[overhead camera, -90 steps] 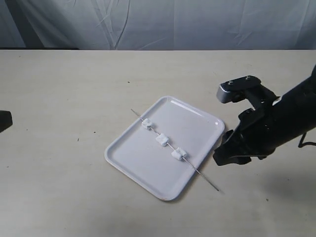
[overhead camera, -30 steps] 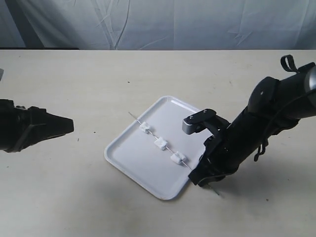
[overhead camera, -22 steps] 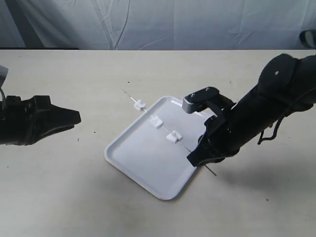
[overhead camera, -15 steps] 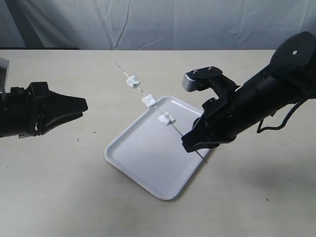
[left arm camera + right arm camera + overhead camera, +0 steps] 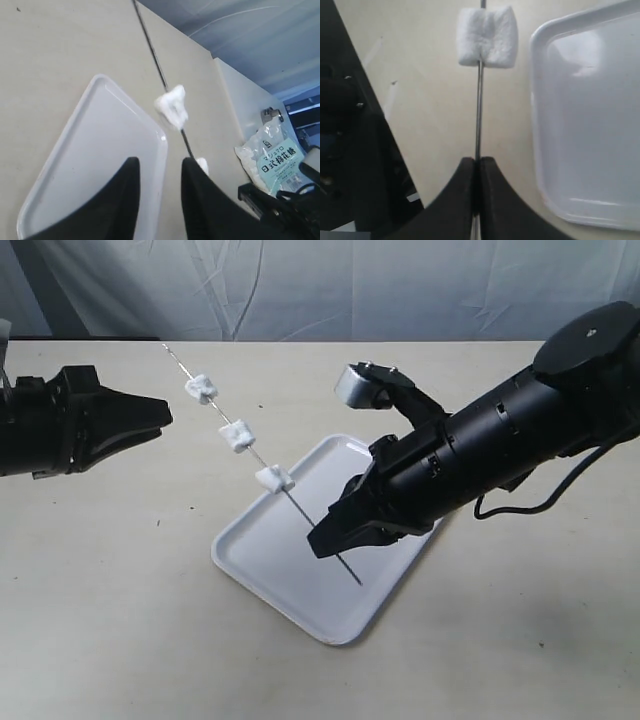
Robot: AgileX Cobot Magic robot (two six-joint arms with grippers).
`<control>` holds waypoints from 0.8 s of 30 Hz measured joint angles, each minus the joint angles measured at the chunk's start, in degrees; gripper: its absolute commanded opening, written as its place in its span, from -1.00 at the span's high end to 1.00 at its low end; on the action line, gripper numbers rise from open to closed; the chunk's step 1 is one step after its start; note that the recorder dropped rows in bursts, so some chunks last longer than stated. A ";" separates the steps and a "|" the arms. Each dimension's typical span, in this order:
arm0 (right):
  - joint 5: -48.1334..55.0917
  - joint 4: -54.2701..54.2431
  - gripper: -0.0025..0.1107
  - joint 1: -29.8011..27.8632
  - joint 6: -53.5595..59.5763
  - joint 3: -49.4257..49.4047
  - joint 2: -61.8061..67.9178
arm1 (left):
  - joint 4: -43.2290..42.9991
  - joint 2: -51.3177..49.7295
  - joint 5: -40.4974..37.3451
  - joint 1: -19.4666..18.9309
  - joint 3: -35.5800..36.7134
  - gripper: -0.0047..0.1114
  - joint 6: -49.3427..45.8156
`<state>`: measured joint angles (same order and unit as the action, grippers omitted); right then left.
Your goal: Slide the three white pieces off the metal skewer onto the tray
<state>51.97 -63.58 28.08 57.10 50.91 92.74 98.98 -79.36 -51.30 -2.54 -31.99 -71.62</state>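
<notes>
Metal skewer [image 5: 298,508] in right hand [image 5: 322,543], white pieces [image 5: 238,436] near open left hand [image 5: 163,418].

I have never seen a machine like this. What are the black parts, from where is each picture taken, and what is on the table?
This is a robot with two black arms, each ending in two fingers for grasping. The wide picture comes from a camera standing apart from the arms. The other two come from cameras on the wrists, looking along the fingers. On the table lies a white tray. The right fingers are shut on a thin metal skewer and hold it tilted upward. Three white pieces are threaded on it. The left fingers are open, hold nothing, and point toward the skewer.
</notes>
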 measured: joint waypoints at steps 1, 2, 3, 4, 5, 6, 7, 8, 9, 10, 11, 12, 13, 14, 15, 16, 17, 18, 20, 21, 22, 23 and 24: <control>0.68 -0.71 0.97 0.00 0.26 0.00 0.00 | 0.00 0.00 0.39 0.00 -0.45 0.43 0.00; 1.24 -1.29 0.97 0.00 0.69 0.00 0.00 | 0.00 0.00 0.57 0.00 -0.76 0.43 0.00; 1.59 -1.92 0.97 0.08 1.14 0.00 0.00 | 0.00 0.00 0.68 0.00 -1.02 0.43 0.17; 2.27 -2.79 0.97 0.08 1.98 0.00 0.00 | 0.00 0.00 1.27 0.00 -1.56 0.43 0.71; 2.52 -3.19 0.97 0.08 2.26 0.00 0.00 | 0.00 0.00 1.70 0.00 -1.62 0.43 0.83; 2.95 -3.69 0.97 0.08 2.68 0.00 0.00 | 0.00 0.00 2.77 0.00 -1.62 0.43 0.95; 3.36 -3.91 0.97 0.08 2.90 0.00 0.00 | 0.00 0.00 3.56 0.00 -1.65 0.43 1.06; 3.60 -4.07 0.97 0.08 3.34 0.00 0.00 | 0.00 0.00 4.08 0.00 -1.65 0.43 1.06; 3.65 -4.18 0.97 0.08 3.54 0.00 0.00 | 0.00 0.00 4.02 0.00 -1.65 0.43 1.19; 3.74 -4.18 0.97 0.08 3.56 0.00 0.00 | 0.00 0.00 4.02 0.00 -1.65 0.43 1.85; 3.78 -4.18 0.97 0.08 3.56 0.00 0.00 | 0.00 0.00 4.02 0.00 -1.65 0.43 2.13; 3.88 -4.18 0.97 0.08 3.75 0.00 0.00 | 0.00 0.00 3.49 0.00 -1.65 0.43 2.53; 3.92 -4.21 0.97 0.08 3.81 0.00 0.00 | 0.00 0.00 2.81 0.00 -1.65 0.43 3.08; 3.92 -4.31 0.97 0.08 3.94 0.00 0.00 | 0.00 0.00 2.03 0.00 -1.65 0.43 3.61; 3.92 -4.42 0.97 0.08 4.04 0.00 0.00 | 0.00 0.00 0.80 0.00 -1.65 0.43 4.23; 3.92 -4.42 0.97 0.08 4.18 0.13 0.00 | 0.00 0.00 0.04 0.00 -1.65 0.43 4.59; 3.92 -4.55 0.97 0.08 4.33 0.35 0.00 | 0.00 0.00 -0.20 0.00 -1.65 0.43 4.90; 3.92 -4.94 0.97 0.08 4.55 0.49 0.00 | 0.00 0.00 -0.20 0.00 -1.75 0.43 5.01; 3.79 -5.31 0.97 0.08 5.06 0.48 0.00 | 0.00 0.00 -0.46 0.00 -1.87 0.43 5.12; 3.79 -5.30 0.97 0.08 5.06 0.48 0.00 | 0.00 0.00 -0.46 0.00 -1.87 0.43 5.21; 3.79 -5.30 0.97 0.08 5.06 0.48 0.00 | 0.00 0.00 -0.46 0.00 -1.93 0.43 5.21; 3.91 -5.30 0.97 0.08 5.06 0.48 0.00 | 0.00 0.00 -0.34 0.00 -2.01 0.43 5.21; 4.14 -5.30 0.97 0.08 5.06 0.48 0.00 | 0.00 0.00 0.05 0.00 -2.18 0.43 5.38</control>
<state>56.11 -68.88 28.17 62.17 51.39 92.74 98.98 -79.36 -51.25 -2.54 -34.16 -66.24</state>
